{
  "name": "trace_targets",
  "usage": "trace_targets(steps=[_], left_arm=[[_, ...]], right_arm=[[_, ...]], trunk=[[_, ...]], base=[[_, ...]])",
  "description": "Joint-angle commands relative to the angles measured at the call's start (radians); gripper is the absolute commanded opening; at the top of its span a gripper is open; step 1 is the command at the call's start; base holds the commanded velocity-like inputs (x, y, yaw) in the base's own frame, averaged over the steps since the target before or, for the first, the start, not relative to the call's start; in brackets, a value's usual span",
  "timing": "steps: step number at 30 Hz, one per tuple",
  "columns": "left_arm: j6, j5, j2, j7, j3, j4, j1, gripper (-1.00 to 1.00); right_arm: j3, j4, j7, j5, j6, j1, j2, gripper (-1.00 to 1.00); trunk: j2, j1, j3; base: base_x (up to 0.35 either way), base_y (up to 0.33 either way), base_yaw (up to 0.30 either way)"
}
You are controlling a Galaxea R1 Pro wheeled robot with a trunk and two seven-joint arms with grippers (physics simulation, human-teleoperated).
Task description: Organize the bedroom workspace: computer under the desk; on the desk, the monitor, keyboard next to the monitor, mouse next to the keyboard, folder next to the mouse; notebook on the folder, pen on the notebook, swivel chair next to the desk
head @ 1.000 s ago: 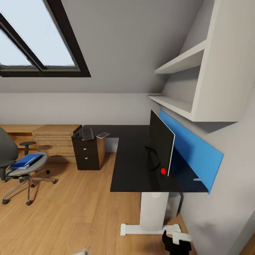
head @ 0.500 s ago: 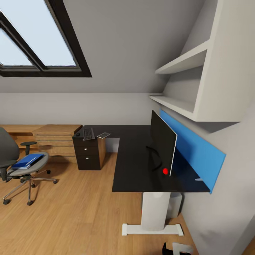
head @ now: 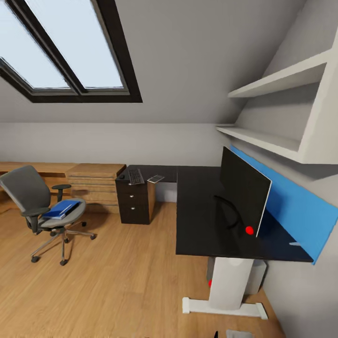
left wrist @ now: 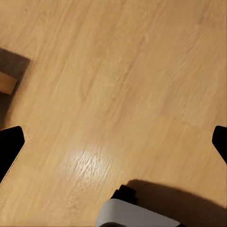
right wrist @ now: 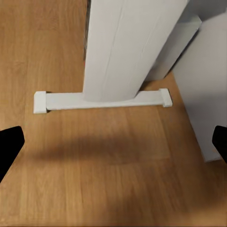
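Note:
The black-topped desk [head: 199, 216] stands at the right on a white leg [right wrist: 127, 47]. On it the black monitor [head: 244, 190] stands with its back to the blue wall panel. The keyboard [head: 136, 176], the mouse [head: 122, 177] and the grey notebook [head: 156, 179] lie on the desk's far wing, over the drawer unit. A thin white pen [head: 295, 243] lies behind the monitor. The blue folder [head: 61, 209] rests on the swivel chair [head: 30, 192] at the left. A grey box, apparently the computer [head: 257, 276], sits under the desk. My left gripper [left wrist: 113, 142] and right gripper [right wrist: 113, 142] hang open over the floor, holding nothing.
A light wooden drawer chest [head: 96, 180] stands between chair and desk. White shelves [head: 281, 84] and a blue wall panel [head: 300, 211] line the right wall. Wooden floor [head: 117, 281] spreads between chair and desk. Part of my base [left wrist: 137, 215] shows below the left gripper.
The camera has moved: the whole scene has slid to the right in the picture and the chair now shows in full. The things themselves have not moved.

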Motion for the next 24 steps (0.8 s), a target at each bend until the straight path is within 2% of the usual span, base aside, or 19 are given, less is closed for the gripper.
trace_targets(steps=[1, 7, 13, 18, 19, 24], left_arm=[[-0.001, 0.002, 0.002, 0.008, -0.007, 0.001, -0.001, 1.0], [-0.057, 0.003, 0.002, 0.008, -0.007, 0.004, -0.001, 1.0], [-0.066, 0.003, 0.001, 0.008, -0.007, 0.027, -0.001, 1.0], [-0.068, 0.004, 0.002, 0.008, -0.003, 0.047, -0.001, 1.0], [-0.068, 0.005, 0.003, 0.008, -0.002, 0.051, -0.001, 1.0], [-0.069, 0.004, 0.001, 0.007, -0.002, 0.052, -0.001, 1.0]], right_arm=[[-0.005, 0.001, -0.005, 0.01, -0.001, -0.001, 0.001, 1.0], [-0.005, 0.002, -0.005, 0.01, -0.002, -0.001, 0.001, 1.0], [-0.005, 0.012, -0.005, 0.01, -0.034, -0.001, 0.001, 1.0], [-0.006, 0.018, -0.005, 0.009, -0.068, -0.001, -0.001, 1.0], [-0.008, 0.021, -0.005, 0.009, -0.111, -0.001, -0.001, 1.0], [-0.008, 0.023, -0.005, 0.009, -0.123, -0.001, -0.001, 1.0]], trunk=[[-0.001, 0.0, -0.002], [-0.001, 0.0, -0.005], [-0.001, 0.0, -0.011], [-0.001, 0.0, -0.018], [-0.001, 0.0, -0.019], [-0.001, 0.0, -0.022]], base=[[0.0, 0.307, 0.27], [0.018, 0.266, 0.254], [0.153, 0.208, 0.192], [0.037, 0.039, 0.068], [0.003, 0.004, 0.006], [0.101, 0.077, 0.003]])
